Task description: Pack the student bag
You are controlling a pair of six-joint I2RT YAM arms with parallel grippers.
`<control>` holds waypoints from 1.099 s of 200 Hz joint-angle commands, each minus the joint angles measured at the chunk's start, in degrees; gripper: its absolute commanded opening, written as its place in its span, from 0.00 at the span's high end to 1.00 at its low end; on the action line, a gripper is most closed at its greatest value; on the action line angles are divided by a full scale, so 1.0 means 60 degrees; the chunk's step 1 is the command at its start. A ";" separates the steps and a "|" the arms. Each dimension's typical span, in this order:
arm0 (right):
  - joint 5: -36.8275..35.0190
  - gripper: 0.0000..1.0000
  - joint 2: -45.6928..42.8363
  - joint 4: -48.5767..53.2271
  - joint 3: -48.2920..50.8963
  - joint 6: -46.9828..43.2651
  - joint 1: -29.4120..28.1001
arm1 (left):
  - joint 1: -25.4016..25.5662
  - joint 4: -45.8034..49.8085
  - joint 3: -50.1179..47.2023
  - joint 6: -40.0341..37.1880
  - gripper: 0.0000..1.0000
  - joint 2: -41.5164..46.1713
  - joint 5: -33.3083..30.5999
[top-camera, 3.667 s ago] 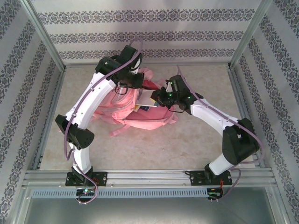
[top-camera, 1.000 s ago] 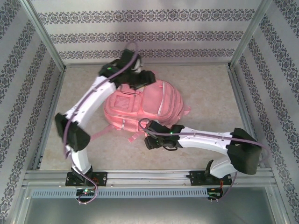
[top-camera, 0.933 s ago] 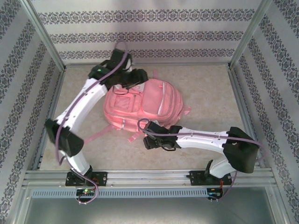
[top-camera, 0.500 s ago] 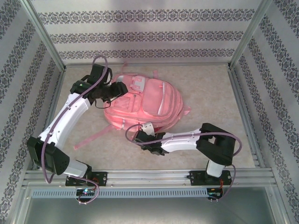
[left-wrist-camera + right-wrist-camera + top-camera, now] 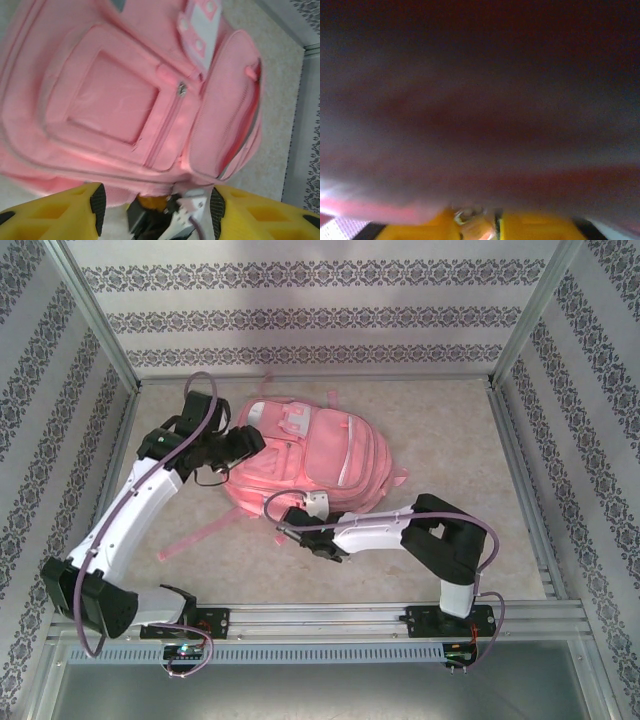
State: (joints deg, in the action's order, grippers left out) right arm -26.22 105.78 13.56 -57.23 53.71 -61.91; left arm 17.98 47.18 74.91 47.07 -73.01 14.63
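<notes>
**Two-arm setup, mid-pack**

Student bag (image 5: 320, 455) lies flat on the worktop (image 5: 450, 440), front pockets up. Left claw (image 5: 245, 442) hovers at the bag's left edge, fingers partly open. Right claw (image 5: 295, 523) sits against the bag's near edge. Its wrist view is mostly blur, but its fingers are slightly open.

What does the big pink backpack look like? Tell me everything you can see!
The student bag is soft pink fabric, lying flat, front up, on the beige table. It has several zip pockets, a silver zip pull and a pale buckle patch at its far end. A pink strap trails toward the near left. The open left gripper sits at its left side, the right gripper at its near edge; whether either touches is unclear.
</notes>
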 commanded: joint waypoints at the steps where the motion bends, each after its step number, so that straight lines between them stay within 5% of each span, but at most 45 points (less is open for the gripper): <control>1: 0.0043 0.91 -0.0100 -0.0114 0.0278 -0.0399 0.0226 | -0.0025 0.0145 -0.0905 0.0842 0.39 0.0782 -0.0180; 16: 0.0269 1.00 -0.0500 -0.0151 0.0508 -0.0761 0.0225 | -0.0037 -0.0029 -0.1712 0.1203 0.38 0.1176 0.0059; 75: 0.1294 1.00 -0.1540 0.0007 0.1392 -0.1475 0.0392 | -0.0023 -0.1521 -0.4634 0.2547 0.35 0.2447 0.0903; 155: 0.2255 1.00 -0.1384 -0.0248 0.1051 -0.1473 0.0725 | -0.0016 -0.3950 -0.5676 0.3009 0.35 0.1426 0.1037; 174: 0.2289 1.00 -0.1406 -0.0250 0.1000 -0.1456 0.0731 | -0.0012 -0.4115 -0.5594 0.2778 0.41 0.0812 0.0980; 220: 0.2202 1.00 -0.1494 0.0227 0.1092 -0.1525 0.0924 | -0.0054 -0.3908 -0.5543 0.2423 0.76 0.0376 0.0099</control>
State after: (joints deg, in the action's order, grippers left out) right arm -13.17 97.14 12.05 -49.95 45.15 -57.43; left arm 17.98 24.75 41.34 63.18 -70.81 19.94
